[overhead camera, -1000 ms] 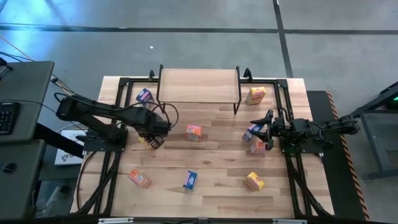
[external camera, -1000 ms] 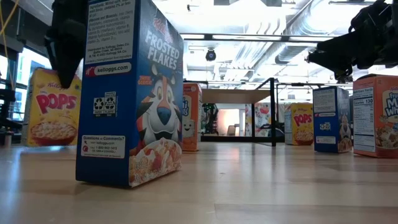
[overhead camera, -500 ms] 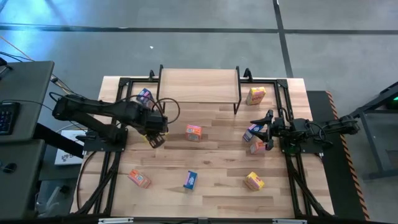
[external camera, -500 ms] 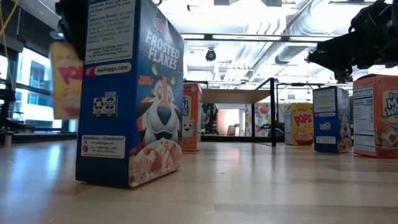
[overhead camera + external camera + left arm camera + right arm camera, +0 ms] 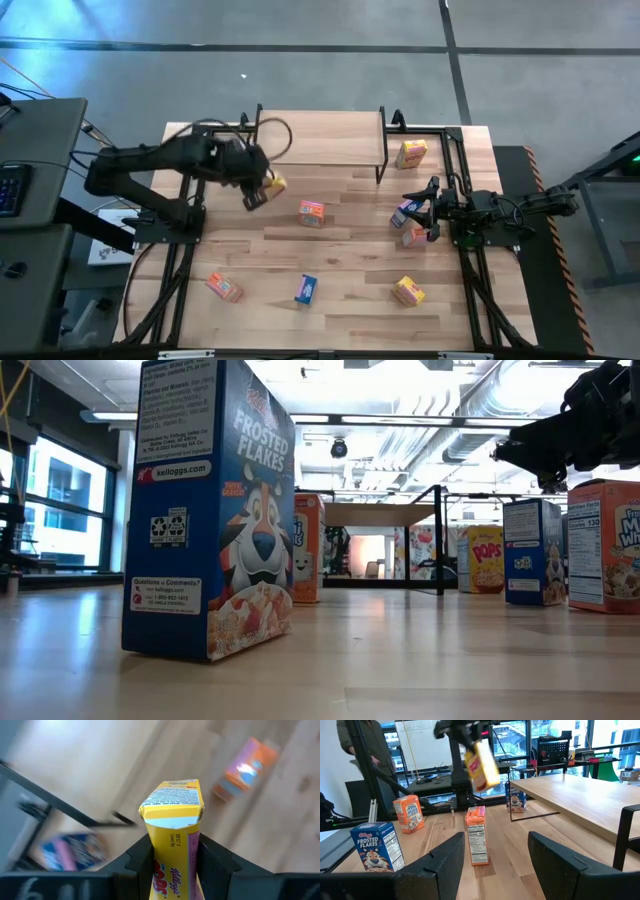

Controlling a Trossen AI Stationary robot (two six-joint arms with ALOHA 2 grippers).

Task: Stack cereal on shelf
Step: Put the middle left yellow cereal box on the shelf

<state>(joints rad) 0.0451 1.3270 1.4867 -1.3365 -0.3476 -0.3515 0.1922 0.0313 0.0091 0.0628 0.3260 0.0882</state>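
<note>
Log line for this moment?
left gripper: shut on yellow Pops box, lifted beside shelf | right gripper: open, idle | shelf top: bare

Yellow cereal box (image 5: 175, 850), left wrist view: lower part cut off at the frame edge and hidden between the left gripper (image 5: 174, 862) fingers.
Blue box (image 5: 70, 851) and orange-red box (image 5: 243, 767), beyond that gripper: motion-blurred, print unreadable.
Shelf (image 5: 60, 760), same view: blurred, only 1 leg traceable.
High view: left gripper (image 5: 257, 190) smeared; held box shows as a small yellow patch.
Right gripper (image 5: 492, 855): fingertips in full view.
Person (image 5: 362, 742), far behind: cropped at the top.
</note>
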